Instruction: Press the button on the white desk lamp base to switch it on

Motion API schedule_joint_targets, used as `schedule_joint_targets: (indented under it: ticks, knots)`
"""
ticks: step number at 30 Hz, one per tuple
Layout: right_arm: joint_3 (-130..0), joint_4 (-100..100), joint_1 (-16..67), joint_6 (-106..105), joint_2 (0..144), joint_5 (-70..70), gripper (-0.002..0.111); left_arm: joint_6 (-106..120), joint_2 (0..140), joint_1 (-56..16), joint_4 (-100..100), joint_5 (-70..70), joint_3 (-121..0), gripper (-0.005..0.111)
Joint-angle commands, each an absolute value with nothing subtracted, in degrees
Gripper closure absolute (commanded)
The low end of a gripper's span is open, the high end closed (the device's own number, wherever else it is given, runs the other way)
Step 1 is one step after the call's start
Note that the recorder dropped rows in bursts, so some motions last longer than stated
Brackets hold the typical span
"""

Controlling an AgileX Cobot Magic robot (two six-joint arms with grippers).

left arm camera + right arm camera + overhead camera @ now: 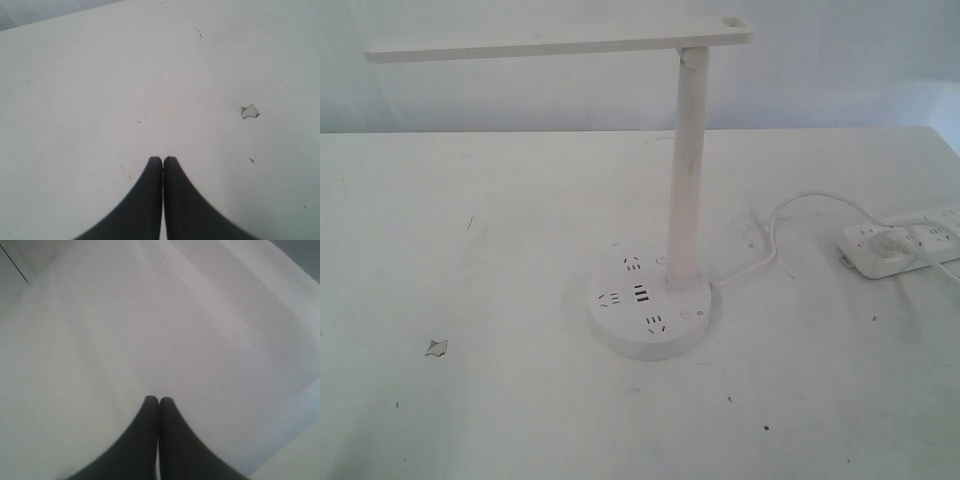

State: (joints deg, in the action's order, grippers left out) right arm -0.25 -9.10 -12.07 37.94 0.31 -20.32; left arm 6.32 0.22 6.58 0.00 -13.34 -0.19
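- The white desk lamp base (pixel 650 305) is seen standing flat on the white table (pixel 470 250), a little right of the middle of the exterior view and towards its near side.
- Three socket hole groups (pixel 632 265) and dark USB slots (pixel 642 296) are shown on the top of the disc.
- A slim white pole (pixel 687 170) is carried upright from the right part of the disc, and a long flat lamp head (pixel 560 40) is held out to the left from its top.
- A white cord (pixel 770 235) is led from behind the base in a loop to a plug (pixel 890 243), which is seated in a long white power strip (pixel 905 240) at the right edge of the table.
- A small grey chipped spot (pixel 437 347) is marked on the table well left of the base, apart from it.
- The left gripper (pixel 163 160) is shown with its dark fingers pressed together, nothing between them, above bare table near the chipped spot.
- The right gripper (pixel 159 400) is likewise closed on nothing, over a blurred white surface.
- Neither gripper is seen in the exterior view.
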Motion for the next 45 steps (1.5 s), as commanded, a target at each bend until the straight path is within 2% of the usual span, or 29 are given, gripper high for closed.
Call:
schedule_joint_targets:
  ticks: [1,7,11,17,28,33,38,45]
  knots:
    - [0.0,-7.0,-12.0,44.3,0.0,-27.6,0.108,6.3,0.0,6.7,-0.3,-13.3,0.0,0.107]
    - [-0.3,22.4,-12.0,53.0,0.0,-46.8,0.108,6.3,0.0,6.7,-0.3,-13.3,0.0,0.107]
    - [-3.1,40.4,-12.0,56.5,1.1,-53.9,0.108,6.3,0.0,6.7,-0.3,-13.3,0.0,0.107]
    - [-7.4,47.9,-12.0,56.7,10.9,-58.7,0.108,6.3,0.0,6.7,-0.3,-13.3,0.0,0.107]
    - [-16.3,66.8,-12.0,56.7,39.3,-70.0,0.108,6.3,0.0,6.7,-0.3,-13.3,0.0,0.107]
    - [-17.3,72.7,-10.8,49.3,49.1,-70.0,0.108,6.3,0.0,6.7,-0.3,-13.3,0.0,0.107]
    - [-17.3,73.0,-3.8,39.9,56.6,-70.0,0.108,6.3,0.0,6.7,-0.3,-13.3,0.0,0.107]
    - [-17.4,65.3,9.1,33.6,65.6,-52.0,0.108,6.3,0.0,6.7,-0.3,-13.3,0.0,0.107]
